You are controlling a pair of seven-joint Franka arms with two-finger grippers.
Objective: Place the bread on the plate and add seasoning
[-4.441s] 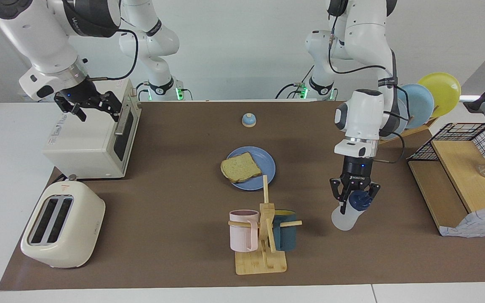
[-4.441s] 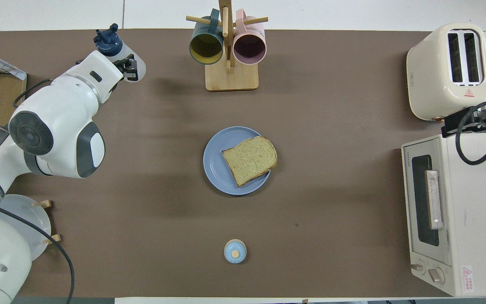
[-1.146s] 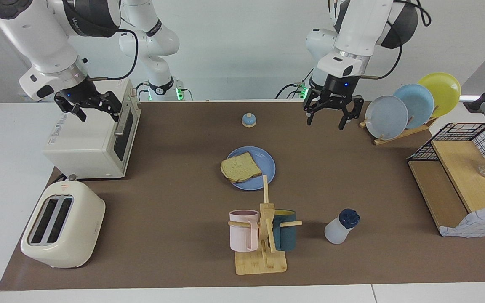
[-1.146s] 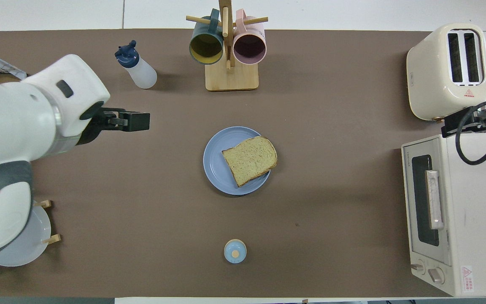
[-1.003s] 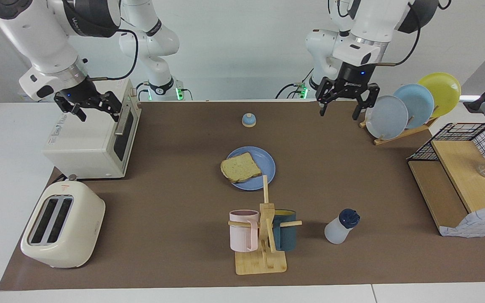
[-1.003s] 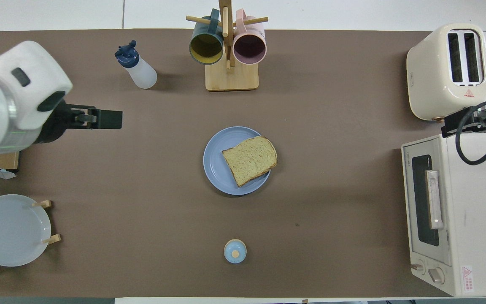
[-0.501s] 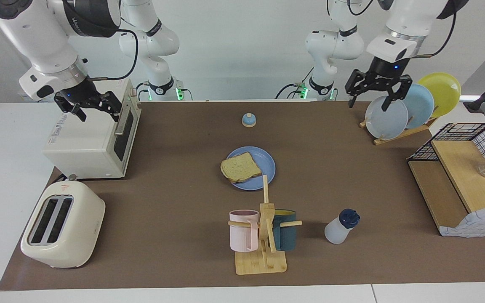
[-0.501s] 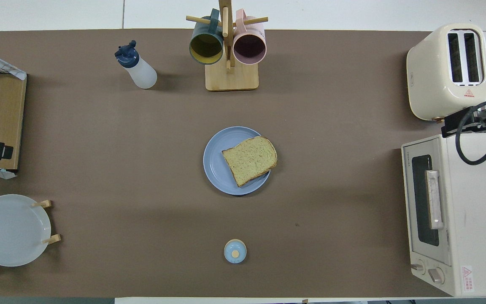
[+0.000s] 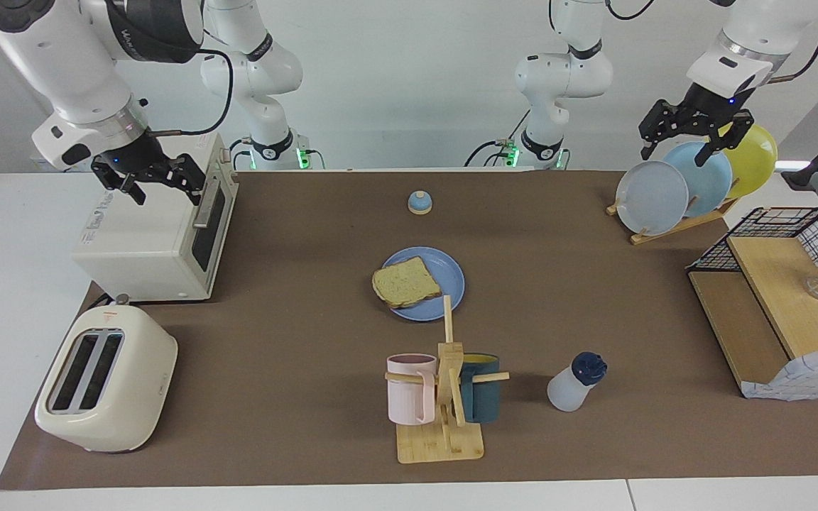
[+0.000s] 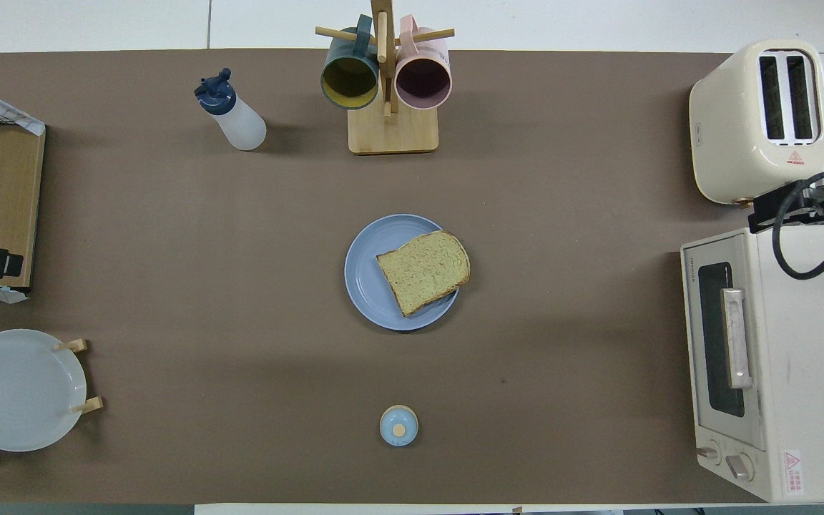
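Observation:
The bread (image 9: 406,281) lies on the blue plate (image 9: 451,273) at the middle of the table; part of its crust overhangs the rim in the overhead view (image 10: 424,270). The seasoning bottle (image 9: 572,383) stands upright beside the mug rack, toward the left arm's end and farther from the robots than the plate (image 10: 363,275). It also shows in the overhead view (image 10: 234,118). My left gripper (image 9: 672,157) is open and empty, raised high at the left arm's end of the table. My right gripper (image 9: 167,195) is open and empty over the toaster oven, waiting.
A toaster oven (image 9: 146,241) and a cream toaster (image 9: 104,387) stand at the right arm's end. A wooden mug rack (image 9: 444,397) with two mugs, a small bell (image 9: 419,202), a plate rack (image 9: 693,181) and a wire shelf (image 9: 771,298) are also on the table.
My left gripper let go of the seasoning bottle, rose, and swung toward the left arm's end. The bottle stays where it was left. The right arm has not moved.

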